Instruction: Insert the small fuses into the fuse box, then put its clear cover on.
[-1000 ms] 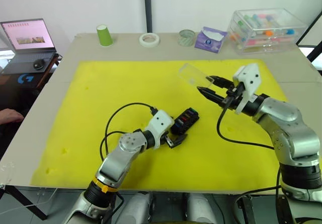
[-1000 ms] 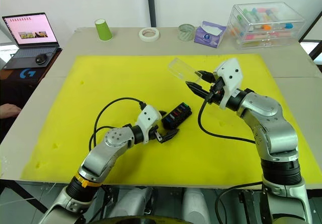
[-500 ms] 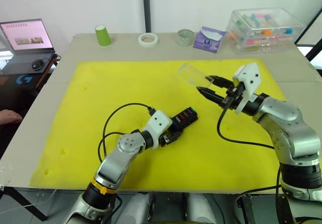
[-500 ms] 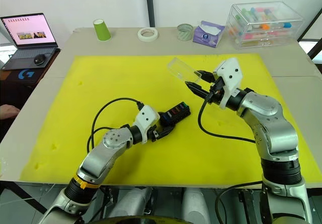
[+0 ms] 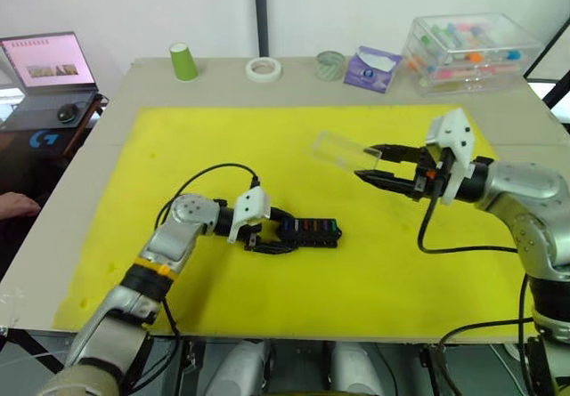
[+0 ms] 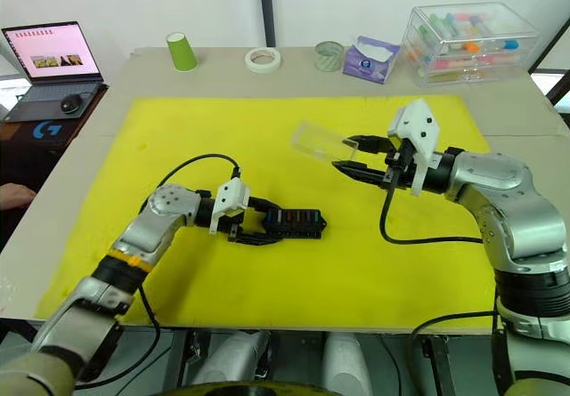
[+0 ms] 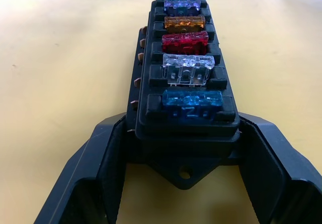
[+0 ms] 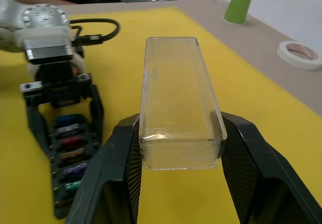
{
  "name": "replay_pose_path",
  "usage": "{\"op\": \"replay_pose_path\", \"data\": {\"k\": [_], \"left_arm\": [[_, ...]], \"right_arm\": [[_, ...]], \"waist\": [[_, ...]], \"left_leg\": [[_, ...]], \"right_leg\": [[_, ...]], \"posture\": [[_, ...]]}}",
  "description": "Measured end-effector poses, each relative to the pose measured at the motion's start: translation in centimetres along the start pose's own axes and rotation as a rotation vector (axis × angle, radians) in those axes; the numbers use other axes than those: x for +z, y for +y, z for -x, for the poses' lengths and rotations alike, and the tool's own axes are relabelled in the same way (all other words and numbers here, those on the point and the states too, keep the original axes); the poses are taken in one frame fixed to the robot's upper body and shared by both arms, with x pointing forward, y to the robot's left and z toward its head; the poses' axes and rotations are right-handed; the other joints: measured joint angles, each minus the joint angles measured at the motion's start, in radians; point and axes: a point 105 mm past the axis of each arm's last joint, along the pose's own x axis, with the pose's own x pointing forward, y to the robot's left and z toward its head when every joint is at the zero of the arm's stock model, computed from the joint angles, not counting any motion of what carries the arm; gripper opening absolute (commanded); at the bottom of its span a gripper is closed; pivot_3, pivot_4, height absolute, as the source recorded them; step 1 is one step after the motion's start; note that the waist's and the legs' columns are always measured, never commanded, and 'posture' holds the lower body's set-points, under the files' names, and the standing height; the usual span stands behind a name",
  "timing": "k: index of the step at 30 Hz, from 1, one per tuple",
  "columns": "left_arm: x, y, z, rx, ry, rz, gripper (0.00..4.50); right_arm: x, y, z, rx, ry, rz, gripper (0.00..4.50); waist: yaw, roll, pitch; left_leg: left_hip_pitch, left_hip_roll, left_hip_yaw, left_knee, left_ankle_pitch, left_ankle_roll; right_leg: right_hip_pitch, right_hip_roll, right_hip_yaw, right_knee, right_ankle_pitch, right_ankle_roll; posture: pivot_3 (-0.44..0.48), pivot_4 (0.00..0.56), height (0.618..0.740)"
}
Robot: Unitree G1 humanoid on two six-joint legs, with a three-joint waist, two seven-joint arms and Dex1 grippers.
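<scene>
The fuse box [image 7: 183, 90] is black, and the small fuses [image 7: 187, 58] seated in its row run blue, clear grey, red, amber, purple and green. The clear cover [image 8: 177, 100] is transparent and colourless, held between black fingers [image 8: 115, 163] over a bright yellow mat [image 5: 214, 142] on a beige-grey table [image 5: 508, 116]. At the table's back stand a green cup [image 5: 184, 61], a white tape roll [image 5: 264, 69] and a purple tissue pack [image 5: 370, 68].

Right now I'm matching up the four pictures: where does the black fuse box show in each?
Left eye view: fuse box low on the yellow mat, held at its end by the left gripper.
Right eye view: same spot.
Left wrist view: centre, coloured fuses seated in a row.
Right wrist view: lower left, beside the clear cover.
Shared landmark: the yellow mat.
</scene>
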Motion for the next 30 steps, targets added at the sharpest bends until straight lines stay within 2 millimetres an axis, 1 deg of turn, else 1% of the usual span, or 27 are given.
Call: {"op": "replay_pose_path", "data": {"k": [1, 3, 4, 11, 18, 22, 23, 24, 25, 27, 30], "left_arm": [[0.0, 0.1, 0.0, -0.001, -0.005, -0.005, 3.69], [0.0, 0.1, -0.1, 0.000, -0.011, 0.001, 4.36], [0.0, 0.1, -0.1, 0.002, -0.013, 0.001, 4.46], [-0.6, -0.5, 0.8, 0.068, -0.026, 0.017, 4.46], [-0.6, -0.4, 0.5, 0.104, -0.029, 0.034, 4.46], [-0.6, -0.4, 0.5, 0.101, -0.022, 0.021, 3.67], [-0.6, -0.4, 0.5, 0.099, -0.022, 0.021, 3.24], [-0.6, -0.5, 0.5, 0.094, -0.022, 0.021, 2.93], [-0.6, -0.5, 0.5, 0.093, -0.022, 0.021, 2.72], [-0.6, -0.5, 0.5, 0.092, -0.022, 0.021, 2.72], [-0.6, -0.5, 0.5, 0.090, -0.024, 0.023, 2.72]], "right_arm": [[0.0, 0.0, 0.0, 0.000, 0.000, -0.001, 1.86], [0.0, 0.0, 0.0, -0.001, 0.001, -0.003, 1.86], [-0.1, 0.0, 0.0, 0.000, 0.003, -0.007, 1.86], [0.5, 1.1, -0.3, 0.045, -0.006, -0.007, 1.86], [0.3, 1.4, -0.6, 0.060, 0.000, -0.010, 1.86], [0.2, 1.6, -0.9, 0.081, 0.007, -0.014, 1.86], [0.1, 1.7, -0.9, 0.088, 0.008, -0.015, 1.86], [0.1, 1.8, -0.9, 0.100, 0.008, -0.016, 1.86], [0.1, 2.0, -1.0, 0.115, 0.009, -0.015, 1.86], [0.1, 2.3, -1.2, 0.141, 0.016, -0.010, 1.86], [-0.7, 3.3, -1.7, 0.205, 0.050, -0.002, 1.86]], "waist": [[0.000, 0.000, 0.000], [-0.001, 0.000, 0.000], [-0.001, 0.000, 0.000], [-0.001, 0.000, 0.000], [0.001, 0.000, 0.000], [0.001, 0.000, 0.000], [0.001, 0.000, 0.000], [0.001, 0.000, 0.000], [0.000, 0.000, 0.000], [0.000, 0.000, 0.000], [0.000, 0.000, 0.000]], "left_leg": [[0.000, 0.000, 0.000, 0.000, 0.000, 0.000], [0.000, 0.000, 0.000, 0.000, 0.000, 0.000], [0.000, 0.000, 0.000, 0.000, 0.000, 0.000], [0.000, 0.000, 0.000, 0.000, 0.000, 0.000], [0.000, 0.000, 0.000, 0.001, 0.000, 0.000], [0.000, 0.000, 0.000, 0.001, 0.000, 0.000], [0.000, 0.000, 0.000, 0.001, 0.000, 0.000], [0.000, 0.000, 0.000, 0.001, 0.000, 0.000], [0.000, 0.000, 0.000, 0.001, 0.000, 0.000], [0.000, 0.000, 0.000, 0.001, 0.000, 0.000], [0.000, 0.000, 0.000, 0.001, 0.000, 0.000]], "right_leg": [[0.000, 0.000, 0.000, 0.000, 0.000, 0.000], [-0.001, 0.000, 0.000, 0.000, 0.000, 0.000], [-0.001, 0.000, 0.000, 0.000, 0.000, 0.000], [0.000, 0.000, 0.000, 0.001, 0.000, 0.000], [0.000, 0.000, 0.000, 0.001, 0.000, 0.000], [0.000, 0.000, 0.000, 0.001, 0.000, 0.000], [0.000, 0.000, 0.000, 0.001, 0.000, 0.000], [0.000, 0.000, 0.000, 0.001, 0.000, 0.000], [0.000, 0.000, 0.000, 0.001, 0.000, 0.000], [0.000, 0.000, 0.000, 0.001, 0.000, 0.000], [0.000, 0.000, 0.000, 0.001, 0.000, 0.000]], "posture": [[0.000, 0.150, 0.740], [0.000, 0.150, 0.740], [0.000, 0.150, 0.740], [0.000, 0.150, 0.740], [0.000, 0.150, 0.740], [0.000, 0.150, 0.740], [0.000, 0.150, 0.740], [0.000, 0.150, 0.740], [0.000, 0.150, 0.740], [0.000, 0.150, 0.740], [0.000, 0.150, 0.740]]}}
